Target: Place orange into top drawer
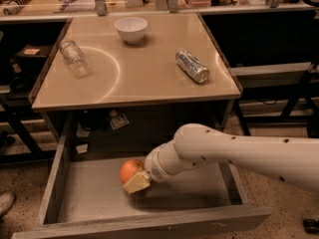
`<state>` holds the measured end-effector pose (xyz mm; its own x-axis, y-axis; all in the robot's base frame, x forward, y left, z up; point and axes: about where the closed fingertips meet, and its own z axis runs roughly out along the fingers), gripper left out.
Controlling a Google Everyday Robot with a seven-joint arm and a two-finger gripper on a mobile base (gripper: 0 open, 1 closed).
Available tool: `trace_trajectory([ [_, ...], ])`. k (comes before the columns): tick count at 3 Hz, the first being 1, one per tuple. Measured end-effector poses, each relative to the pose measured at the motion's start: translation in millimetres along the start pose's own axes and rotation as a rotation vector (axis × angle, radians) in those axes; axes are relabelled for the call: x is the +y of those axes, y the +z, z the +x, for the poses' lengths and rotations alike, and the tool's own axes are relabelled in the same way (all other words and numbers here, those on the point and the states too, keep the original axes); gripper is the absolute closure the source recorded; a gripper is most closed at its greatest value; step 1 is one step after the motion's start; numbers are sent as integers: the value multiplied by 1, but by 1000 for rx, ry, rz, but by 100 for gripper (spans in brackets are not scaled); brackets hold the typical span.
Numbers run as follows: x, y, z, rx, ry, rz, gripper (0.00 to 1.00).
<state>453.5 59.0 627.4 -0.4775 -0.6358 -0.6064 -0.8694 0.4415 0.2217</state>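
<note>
Pincer (133, 176): sitting low inside the open top drawer (149, 226), left of centre, at the end of the white arm (239, 153) that is reaching in from the right. It is pinching the orange (129, 169). One tan finger pad (136, 182) is pressing against the fruit's lower front; the opposite finger is hiding behind the fruit.

Orange: round, smooth-skinned, sitting in the pincer's grip within the drawer's walls, just over the flat grey bottom, with a shadow lying under it. Whether it is touching the bottom cannot be told.

Top drawer: wide, shallow, grey wood-grain, standing pulled out toward the camera from under the surface (149, 83). Its plain front panel is running along the lower edge of the view.

Surface: a tan square top directly above and behind the drawer, carrying three items, all well apart from one another.
- White bowl (131, 29): standing upright near the far edge, about the middle.
- Clear glass jar (75, 58): lying on its side toward the left edge.
- Silver can (192, 65): lying on its side toward the right, angled diagonally.

Behind the surface: a long bench (60, 6) is running across the top of the view, carrying assorted clutter too small to identify.
</note>
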Motion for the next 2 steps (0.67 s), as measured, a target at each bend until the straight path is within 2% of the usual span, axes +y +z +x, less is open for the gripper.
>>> trace_trajectory([
  [2,-4,32,12,37,-27,-23,100],
])
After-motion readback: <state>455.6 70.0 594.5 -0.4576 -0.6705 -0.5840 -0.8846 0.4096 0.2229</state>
